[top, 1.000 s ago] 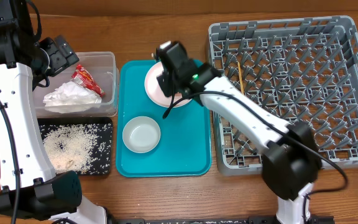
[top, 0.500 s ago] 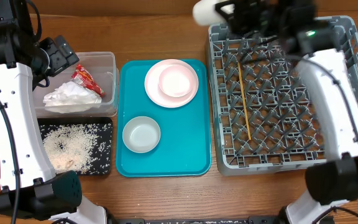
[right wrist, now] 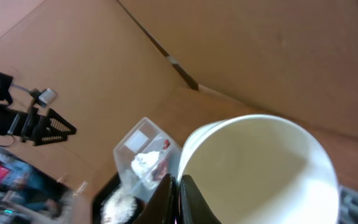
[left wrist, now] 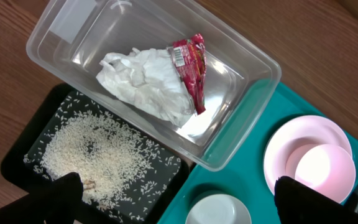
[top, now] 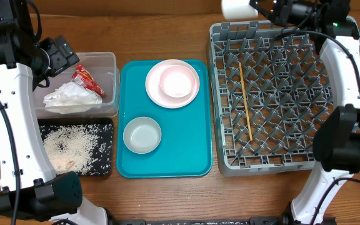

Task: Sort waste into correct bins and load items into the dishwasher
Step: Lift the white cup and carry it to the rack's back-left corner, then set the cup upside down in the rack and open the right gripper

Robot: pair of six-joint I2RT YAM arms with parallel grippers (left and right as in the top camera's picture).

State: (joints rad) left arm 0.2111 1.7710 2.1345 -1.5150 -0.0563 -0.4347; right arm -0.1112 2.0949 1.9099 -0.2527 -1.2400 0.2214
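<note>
On the brown wooden table (top: 167, 194), a square grey plastic dish rack (top: 292, 94) holding thin wooden chopsticks (top: 245, 100) sits right of a teal tray (top: 192, 144) with a round pink plate (top: 155, 84) and white bowls (top: 142, 135) — a clear plastic tub (top: 108, 62) and a black tray (top: 108, 125) lie left. Near the rack's far-left corner the right end effector (right wrist: 179, 186) pinches a small white cup (top: 235, 7) by its rim; the left end effector (left wrist: 179, 202) hangs spread above the tub.

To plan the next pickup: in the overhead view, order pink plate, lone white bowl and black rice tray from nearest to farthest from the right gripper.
1. Pink plate, top of teal tray.
2. White bowl, bottom of tray.
3. Black rice tray, lower left.
</note>
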